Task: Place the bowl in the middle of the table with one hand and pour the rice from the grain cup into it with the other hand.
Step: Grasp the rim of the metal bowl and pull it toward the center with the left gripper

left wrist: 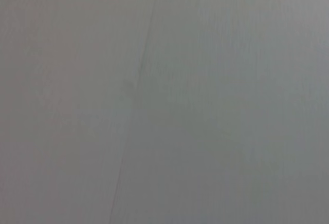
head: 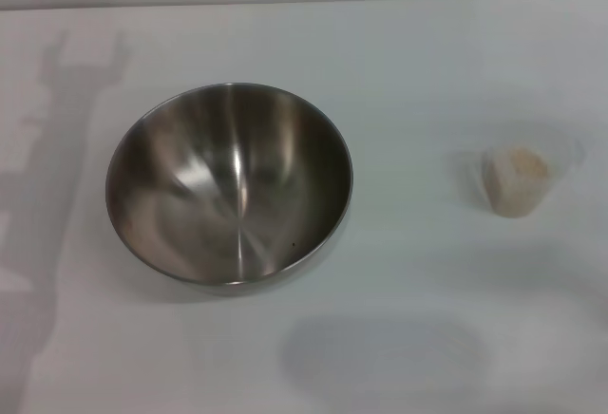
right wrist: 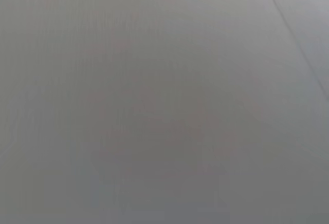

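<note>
Stainless-steel mixing bowl (head: pixel 228 183) sat empty left of frame centre on the white surface (head: pixel 408 63); grain cup (head: pixel 519 180) of rice (head: pixel 523 161) upright, well apart at right. Neither arm visible; left gripper's jaws open, right jaws' state impossible to tell. Probably left arm nearer bowl, right nearer cup.

Bowl (head: pixel 229 182) sits left-centre on table (head: pixel 408 72); grain cup (head: pixel 519 179) w/ rice (head: pixel 524 161) inside, well right.
</note>
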Motion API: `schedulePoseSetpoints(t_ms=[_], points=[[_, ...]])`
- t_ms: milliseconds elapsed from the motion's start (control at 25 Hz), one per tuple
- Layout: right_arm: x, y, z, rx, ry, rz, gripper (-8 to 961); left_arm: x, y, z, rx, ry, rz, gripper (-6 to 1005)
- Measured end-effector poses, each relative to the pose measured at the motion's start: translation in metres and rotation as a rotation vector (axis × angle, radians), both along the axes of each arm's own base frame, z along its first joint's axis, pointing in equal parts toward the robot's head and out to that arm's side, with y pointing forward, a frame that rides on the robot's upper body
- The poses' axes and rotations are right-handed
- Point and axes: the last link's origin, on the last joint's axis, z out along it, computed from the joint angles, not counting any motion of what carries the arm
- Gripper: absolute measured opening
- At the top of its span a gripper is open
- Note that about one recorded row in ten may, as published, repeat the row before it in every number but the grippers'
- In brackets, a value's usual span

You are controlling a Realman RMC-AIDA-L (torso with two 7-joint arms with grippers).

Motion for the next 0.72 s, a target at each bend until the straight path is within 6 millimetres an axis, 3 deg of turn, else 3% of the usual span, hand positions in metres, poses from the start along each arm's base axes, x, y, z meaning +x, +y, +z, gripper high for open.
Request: schedulePoseSetpoints(t_ms=[120,360,480,720], points=[[0.0,0.0,0.0,0.0,0.0,0.0,767,0.0,0.0,0.0,0.0,0.0,0.0,835],[0.001,-0.001,0.0,-0.001,0.001,-0.002,767,0.013,0.037,0.023,-0.119,-0.067,0.162,835],[0.001,-0.001,0.0,-0.001,0.003,-0.002,766,0.027,0.053,0.037,-0.207,-0.06,0.241,835],[0.001,-0.002,0.0,-0.002,0.007,-0.001,765,0.051,0.065,0.06,-0.412,-0.054,0.427,835]])
